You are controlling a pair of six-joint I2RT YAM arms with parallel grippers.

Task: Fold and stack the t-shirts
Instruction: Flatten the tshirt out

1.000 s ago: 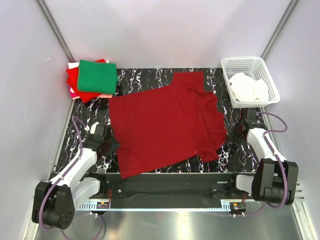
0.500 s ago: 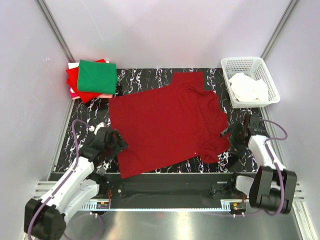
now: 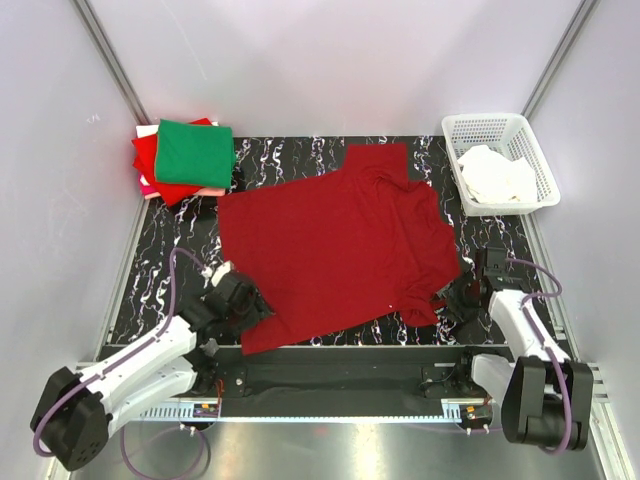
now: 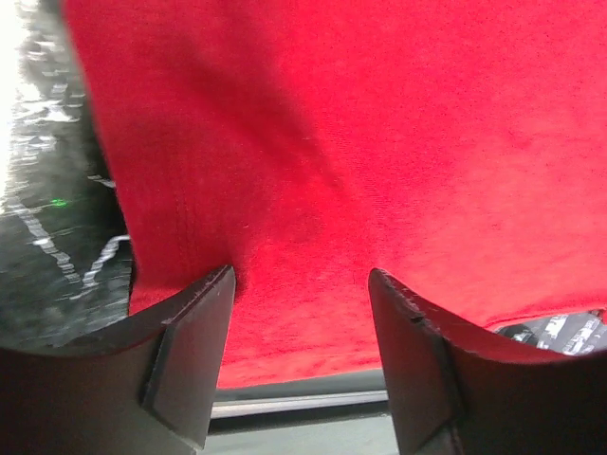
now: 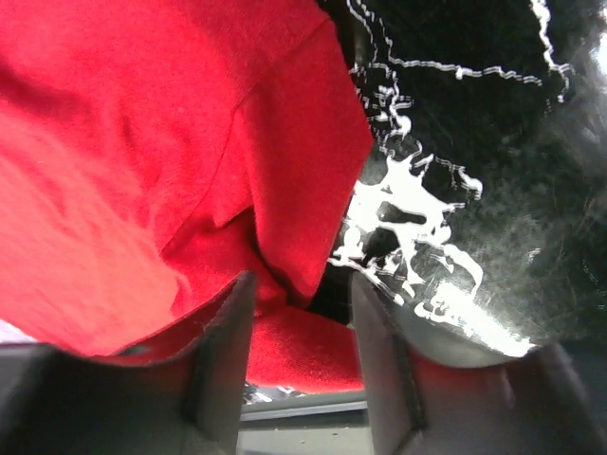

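The dark crimson red cloth t-shirt (image 3: pixel 330 250) lies spread flat but skewed across the middle of the black, white-veined marble-patterned table (image 3: pixel 165 270). Its hem points near left, and its collar and sleeves are rumpled toward the right. It looks light, limp and soft, so it will likely sag and crease wherever it is lifted. Pinches at edges and corners seem the best holds: the near-left hem corner and the near-right sleeve.

The left gripper (image 3: pixel 237 300) sits at that hem corner, its jaws spread apart over the cloth and clamping nothing. The right gripper (image 3: pixel 455 297) is at the near-right sleeve, its jaws likewise apart with the sleeve edge showing between them.

The tabletop looks smooth, so the cloth should slide easily. In the far left corner a folded green t-shirt (image 3: pixel 195 152) tops a bright red t-shirt (image 3: pixel 148 155) and a pale pink t-shirt (image 3: pixel 205 191). At far right stands a white plastic lattice basket (image 3: pixel 487 124) holding white cloth (image 3: pixel 497 177). Plain pale walls (image 3: pixel 330 70) close in on three sides.
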